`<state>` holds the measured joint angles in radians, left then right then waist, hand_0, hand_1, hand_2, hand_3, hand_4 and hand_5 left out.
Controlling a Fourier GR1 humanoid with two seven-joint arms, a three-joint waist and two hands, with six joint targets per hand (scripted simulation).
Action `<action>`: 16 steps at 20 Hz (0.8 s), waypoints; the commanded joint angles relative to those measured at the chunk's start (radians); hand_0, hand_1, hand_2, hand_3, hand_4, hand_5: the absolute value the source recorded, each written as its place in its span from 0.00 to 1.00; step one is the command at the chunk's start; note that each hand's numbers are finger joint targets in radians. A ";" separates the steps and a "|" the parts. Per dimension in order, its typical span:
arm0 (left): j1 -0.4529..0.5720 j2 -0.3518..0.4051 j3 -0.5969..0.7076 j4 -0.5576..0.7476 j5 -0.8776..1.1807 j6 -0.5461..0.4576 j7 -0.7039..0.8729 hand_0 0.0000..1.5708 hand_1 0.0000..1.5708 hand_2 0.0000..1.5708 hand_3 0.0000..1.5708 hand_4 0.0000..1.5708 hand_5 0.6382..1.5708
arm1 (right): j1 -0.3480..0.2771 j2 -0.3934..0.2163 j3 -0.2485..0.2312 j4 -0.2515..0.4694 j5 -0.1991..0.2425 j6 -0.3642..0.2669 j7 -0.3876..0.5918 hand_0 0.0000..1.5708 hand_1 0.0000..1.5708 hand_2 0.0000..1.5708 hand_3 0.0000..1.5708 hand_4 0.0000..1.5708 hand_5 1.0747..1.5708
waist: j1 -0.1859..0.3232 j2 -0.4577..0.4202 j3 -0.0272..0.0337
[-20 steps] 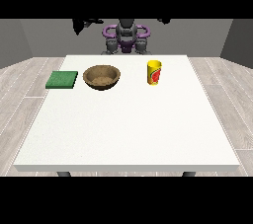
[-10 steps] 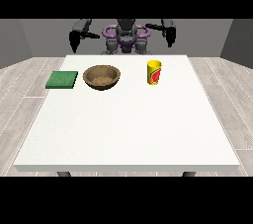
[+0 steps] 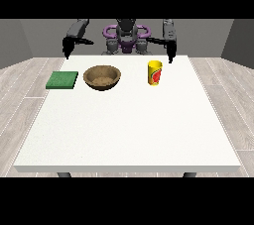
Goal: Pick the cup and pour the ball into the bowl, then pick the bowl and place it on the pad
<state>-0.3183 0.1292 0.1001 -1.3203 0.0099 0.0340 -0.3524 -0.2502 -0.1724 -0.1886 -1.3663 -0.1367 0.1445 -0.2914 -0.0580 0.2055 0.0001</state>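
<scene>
Cup [image 3: 155, 72] upright right of bowl [image 3: 102, 77] | pad [image 3: 62, 80] left of bowl | all on surface [image 3: 129, 130] | both robot hands raised at far edge, finger state cannot be told

Grey humanoid torso [image 3: 126, 35], purple rings at hips, grey arms, black hands [image 3: 66, 48]

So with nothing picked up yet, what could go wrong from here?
1. The cup is tall, narrow and upright; a sideways nudge from the hand at the view's right could tip it before any grasp.
2. The bowl is shallow, so a ball poured fast might bounce out. No ball shows from here.
3. The pad sits right beside the bowl, so the hand at the view's left could shift it.
</scene>
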 commanded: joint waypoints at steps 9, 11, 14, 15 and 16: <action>-0.069 -0.072 0.019 0.287 -0.050 0.079 -0.274 0.00 0.00 0.00 0.00 0.00 0.68 | -0.039 -0.118 -0.099 0.205 -0.067 0.154 -0.143 0.00 0.00 0.00 0.00 0.00 0.98 | -0.018 0.066 0.0001; -0.144 -0.031 0.097 0.387 -0.003 0.063 -0.326 0.00 0.00 0.00 0.00 0.00 0.67 | -0.050 -0.119 -0.091 0.138 -0.066 0.147 -0.144 0.00 0.00 0.00 0.00 0.00 0.97 | -0.076 0.116 -0.0006; -0.164 -0.048 0.082 0.475 -0.030 0.091 -0.369 0.00 0.00 0.00 0.00 0.00 0.65 | -0.062 -0.112 -0.088 0.197 -0.063 0.138 -0.126 0.00 0.00 0.00 0.00 0.00 0.98 | -0.047 0.078 -0.0004; -0.168 -0.008 0.110 0.526 -0.015 0.058 -0.397 0.00 0.00 0.00 0.00 0.00 0.63 | -0.032 -0.100 -0.076 0.156 -0.056 0.136 -0.139 0.00 0.00 0.00 0.00 0.00 0.97 | -0.067 0.071 -0.0005; -0.144 0.005 0.106 0.525 -0.011 0.034 -0.373 0.00 0.00 0.00 0.00 0.00 0.62 | -0.034 -0.146 -0.108 0.185 -0.085 0.157 -0.072 0.00 0.00 0.00 0.00 0.00 0.98 | -0.045 0.022 -0.0004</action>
<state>-0.4467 0.1052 0.1820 -0.8854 -0.0093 0.0882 -0.6885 -0.2914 -0.2902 -0.2791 -1.2001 -0.2053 0.2838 -0.3941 -0.1044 0.2594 -0.0004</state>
